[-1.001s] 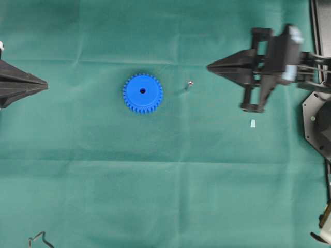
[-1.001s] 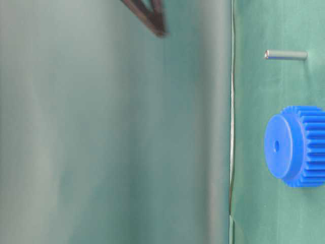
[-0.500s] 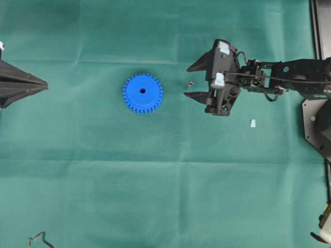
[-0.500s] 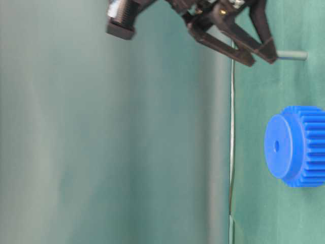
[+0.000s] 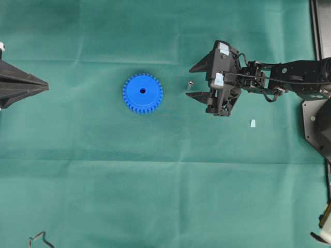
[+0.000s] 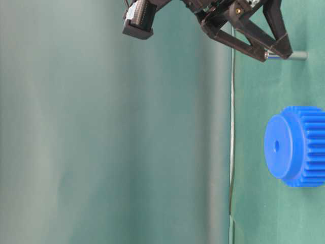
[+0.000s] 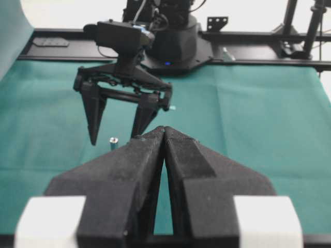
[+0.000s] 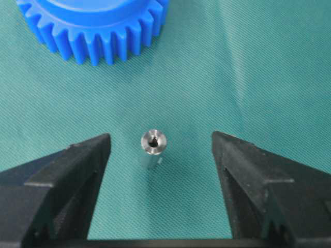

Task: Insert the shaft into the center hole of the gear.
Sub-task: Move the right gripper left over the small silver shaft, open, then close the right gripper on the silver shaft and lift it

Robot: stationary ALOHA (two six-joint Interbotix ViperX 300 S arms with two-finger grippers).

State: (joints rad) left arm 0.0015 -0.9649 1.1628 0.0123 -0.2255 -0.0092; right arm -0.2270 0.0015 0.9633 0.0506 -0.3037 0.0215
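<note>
- The green cloth (image 5: 170,196) covers the whole table, with faint fold lines crossing it.
- The right arm (image 5: 289,76) reaches in from the right edge of the overhead view, toward the middle of the cloth.
- The right claw (image 5: 192,81) has its jaws spread wide and holds nothing. Its two tips stand on either side of the pin, with a clear gap to the pin on each side in the right wrist view.
- The left claw (image 5: 44,86) sits at the left edge of the overhead view, well apart from the gear. In the left wrist view its two fingers (image 7: 139,160) are pressed together with nothing between them.
- The blue gear (image 5: 143,93) lies flat on the cloth, between the two claws, with its toothed rim all around.
- The centre hole (image 5: 143,91) shows as a small dark dot in the gear's flat face, with nothing in it.
- A small pale scrap (image 5: 253,123) lies on the cloth, below the right arm in the overhead view.
- The pin (image 8: 153,147) stands upright on the cloth, near the gear's right side in the overhead view and not touching it.
</note>
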